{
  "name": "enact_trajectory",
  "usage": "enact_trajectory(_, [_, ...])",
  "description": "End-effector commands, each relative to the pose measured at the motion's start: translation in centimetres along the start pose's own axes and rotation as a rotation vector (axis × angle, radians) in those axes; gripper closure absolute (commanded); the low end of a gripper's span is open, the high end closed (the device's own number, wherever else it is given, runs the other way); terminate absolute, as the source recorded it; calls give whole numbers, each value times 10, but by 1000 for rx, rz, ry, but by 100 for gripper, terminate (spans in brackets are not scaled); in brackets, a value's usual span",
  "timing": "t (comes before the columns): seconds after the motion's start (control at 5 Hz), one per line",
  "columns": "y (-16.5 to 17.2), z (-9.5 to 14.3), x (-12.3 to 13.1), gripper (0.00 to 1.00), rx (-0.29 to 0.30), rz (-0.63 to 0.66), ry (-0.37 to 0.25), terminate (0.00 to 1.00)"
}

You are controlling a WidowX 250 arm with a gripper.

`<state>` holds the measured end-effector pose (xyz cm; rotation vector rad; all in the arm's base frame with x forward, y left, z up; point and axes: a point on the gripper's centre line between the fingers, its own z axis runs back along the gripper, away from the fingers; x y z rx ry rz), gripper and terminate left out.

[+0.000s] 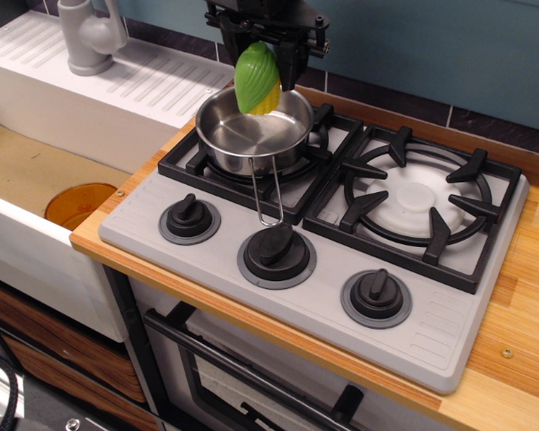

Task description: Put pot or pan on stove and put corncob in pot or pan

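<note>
The black gripper [265, 56] is clamped on the corncob [256, 79], which hangs directly over the pan [255, 131], its long axis near upright with the green tip up and the yellow end pointing down toward the pan's back half. The pan, shiny steel with straight sides and a thin wire handle, already sits on the left grate of the grey stove [449, 337]. The ribbed plastic cob looks light, so a straight drop should land it inside.

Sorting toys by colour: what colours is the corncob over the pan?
Bright green husk, yellow kernels at its lower end: corncob, seen in the single overhead view.
</note>
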<state>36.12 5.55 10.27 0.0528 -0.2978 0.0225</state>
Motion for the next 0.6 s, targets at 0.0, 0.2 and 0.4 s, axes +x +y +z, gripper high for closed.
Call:
enact_trajectory(0.0, [-1,21,5,0,28,-12,-34,0])
enact_trajectory(0.2, [0,22,3,0,22,-14,-33,0])
enact_trajectory(0.4, [1,30,0,0,36,-18,-15,100])
